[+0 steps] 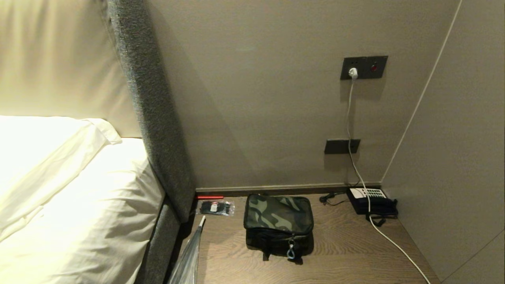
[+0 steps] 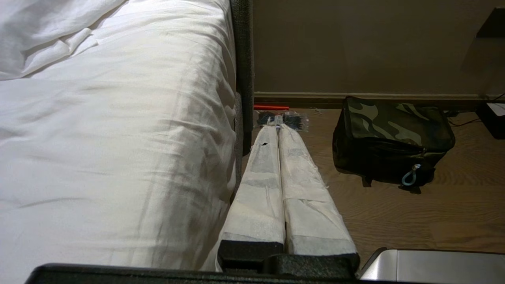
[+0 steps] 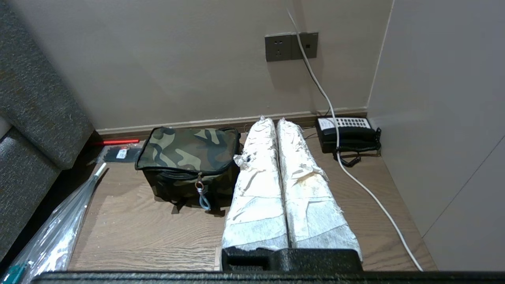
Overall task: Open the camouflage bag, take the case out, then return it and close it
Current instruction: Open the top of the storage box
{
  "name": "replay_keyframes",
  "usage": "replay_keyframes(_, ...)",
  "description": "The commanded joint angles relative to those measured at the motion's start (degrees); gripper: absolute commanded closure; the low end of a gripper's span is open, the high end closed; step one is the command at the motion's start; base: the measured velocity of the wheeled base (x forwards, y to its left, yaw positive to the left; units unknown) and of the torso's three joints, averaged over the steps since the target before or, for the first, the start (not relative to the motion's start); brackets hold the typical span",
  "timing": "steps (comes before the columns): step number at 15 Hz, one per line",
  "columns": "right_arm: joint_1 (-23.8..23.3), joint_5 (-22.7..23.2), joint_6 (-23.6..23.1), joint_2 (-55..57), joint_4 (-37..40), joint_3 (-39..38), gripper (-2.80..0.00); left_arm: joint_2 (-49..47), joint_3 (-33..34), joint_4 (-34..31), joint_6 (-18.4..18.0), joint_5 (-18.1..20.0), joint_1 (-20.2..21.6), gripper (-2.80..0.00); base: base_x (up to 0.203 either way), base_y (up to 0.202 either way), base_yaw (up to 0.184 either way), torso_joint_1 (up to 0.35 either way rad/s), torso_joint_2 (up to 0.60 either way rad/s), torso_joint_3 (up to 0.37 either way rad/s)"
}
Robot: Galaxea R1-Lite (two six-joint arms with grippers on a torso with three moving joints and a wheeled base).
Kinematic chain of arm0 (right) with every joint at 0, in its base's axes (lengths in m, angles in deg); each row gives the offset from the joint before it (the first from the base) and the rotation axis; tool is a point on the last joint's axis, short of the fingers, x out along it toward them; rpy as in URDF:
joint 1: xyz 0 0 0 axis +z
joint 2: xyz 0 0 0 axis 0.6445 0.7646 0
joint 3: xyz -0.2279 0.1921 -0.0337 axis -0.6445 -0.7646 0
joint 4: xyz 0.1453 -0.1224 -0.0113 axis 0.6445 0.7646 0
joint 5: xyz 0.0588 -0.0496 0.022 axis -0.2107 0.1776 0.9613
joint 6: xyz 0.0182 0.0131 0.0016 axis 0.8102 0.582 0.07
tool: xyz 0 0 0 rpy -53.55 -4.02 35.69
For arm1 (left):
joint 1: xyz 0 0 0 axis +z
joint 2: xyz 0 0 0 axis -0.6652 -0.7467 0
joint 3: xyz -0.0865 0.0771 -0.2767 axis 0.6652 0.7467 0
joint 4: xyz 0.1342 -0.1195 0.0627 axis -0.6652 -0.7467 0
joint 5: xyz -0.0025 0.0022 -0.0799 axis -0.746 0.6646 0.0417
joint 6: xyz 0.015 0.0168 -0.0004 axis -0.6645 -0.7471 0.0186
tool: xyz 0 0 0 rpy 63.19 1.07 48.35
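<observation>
The bag [image 1: 278, 215] is showing green, brown and black camouflage — a pale blue clip [image 1: 291, 251] hanging off it. The phone [image 1: 373, 200] is sitting black with white keys; the cable [image 1: 388, 238] is running white — the tabletop [image 1: 347, 252] brown.

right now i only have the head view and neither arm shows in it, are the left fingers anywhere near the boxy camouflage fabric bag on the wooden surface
Observer: No. The white-wrapped left fingers are pressed shut and empty, alongside the edge of the white-sheeted bed, short of the boxy camouflage fabric bag.
Operator: and the right ones
Observer: The white-wrapped right fingers are shut and empty too. They point at the wall between the bag and the black telephone with white keypad, and touch neither.
Operator: zip done up
Observer: In the right wrist view the zip runs closed across the bag's front, and its metal clip hangs there with a pale blue loop.
</observation>
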Motion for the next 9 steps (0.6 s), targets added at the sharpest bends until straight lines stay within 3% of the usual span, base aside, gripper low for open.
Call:
replay_keyframes(1,0.0,0.0,0.0,-1.1,0.0,-0.8,0.00,0.1,0.1,-0.1,0.4,-0.1,0.1,0.00,0.000,0.000,0.000,0.000,0.00,0.000)
replay_keyframes(9,0.0,0.0,0.0,-1.1,0.0,-0.8,0.00,0.1,-0.1,-0.2,-0.4,-0.1,0.1,0.00,0.000,0.000,0.000,0.000,0.00,-0.031)
